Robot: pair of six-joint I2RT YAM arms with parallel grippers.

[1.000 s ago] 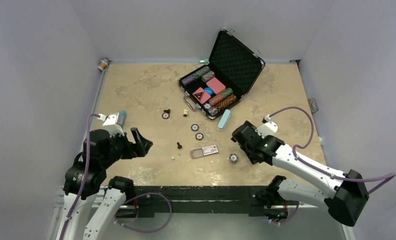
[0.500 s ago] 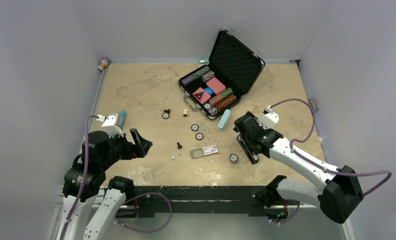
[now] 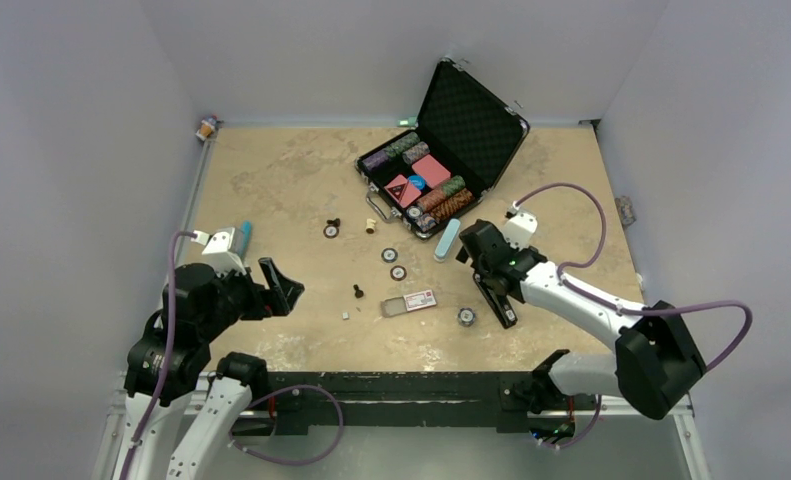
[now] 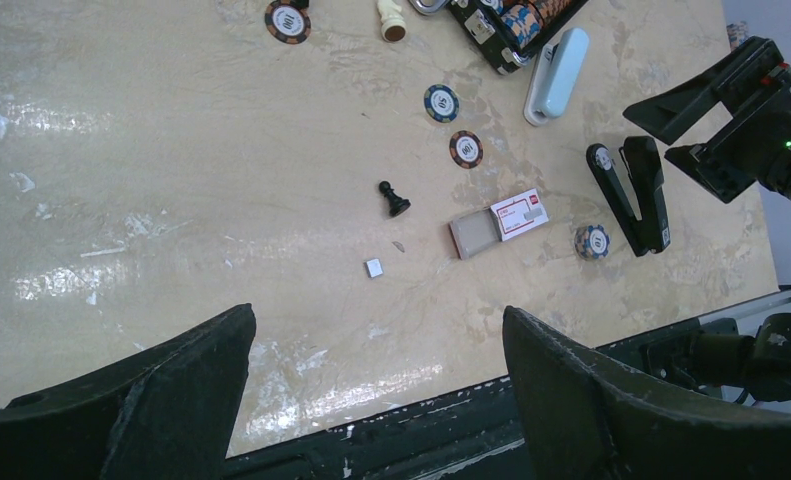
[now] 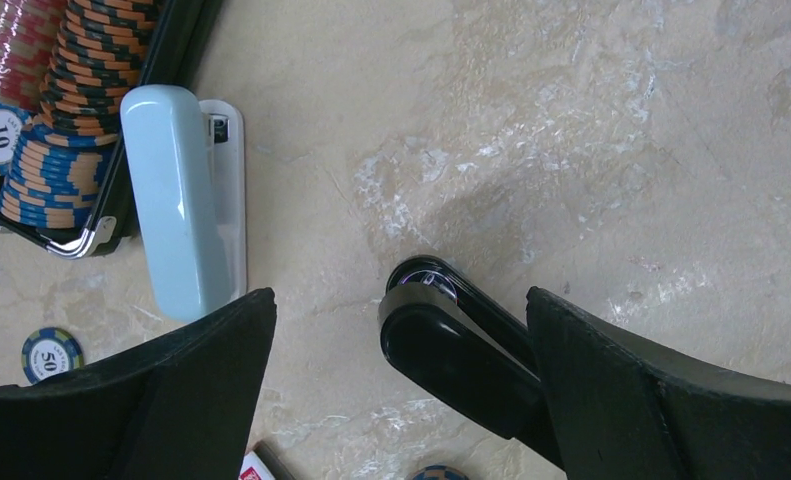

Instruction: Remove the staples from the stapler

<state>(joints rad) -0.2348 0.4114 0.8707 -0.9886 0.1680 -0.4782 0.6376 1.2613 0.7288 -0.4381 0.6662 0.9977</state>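
A black stapler (image 3: 498, 298) lies on the table at the front right, and also shows in the left wrist view (image 4: 631, 200). My right gripper (image 3: 474, 266) is open and hovers over the stapler's far end. In the right wrist view the stapler (image 5: 451, 355) lies between the spread fingers (image 5: 401, 395), untouched. A light blue stapler (image 3: 448, 239) lies just beyond (image 5: 181, 200). A tiny silver-grey piece (image 4: 373, 267), perhaps staples, lies near the front (image 3: 345, 315). My left gripper (image 3: 282, 285) is open and empty above the front left (image 4: 376, 350).
A red-and-white box (image 4: 519, 215) with its grey tray slid out lies beside the black stapler. An open black case (image 3: 441, 160) of poker chips stands at the back. Loose chips (image 4: 465, 148), a black pawn (image 4: 395, 200) and a white chess piece (image 3: 370, 225) lie mid-table.
My right gripper has swung away from the front edge and now sits over the black stapler's far end. The left arm has not moved.
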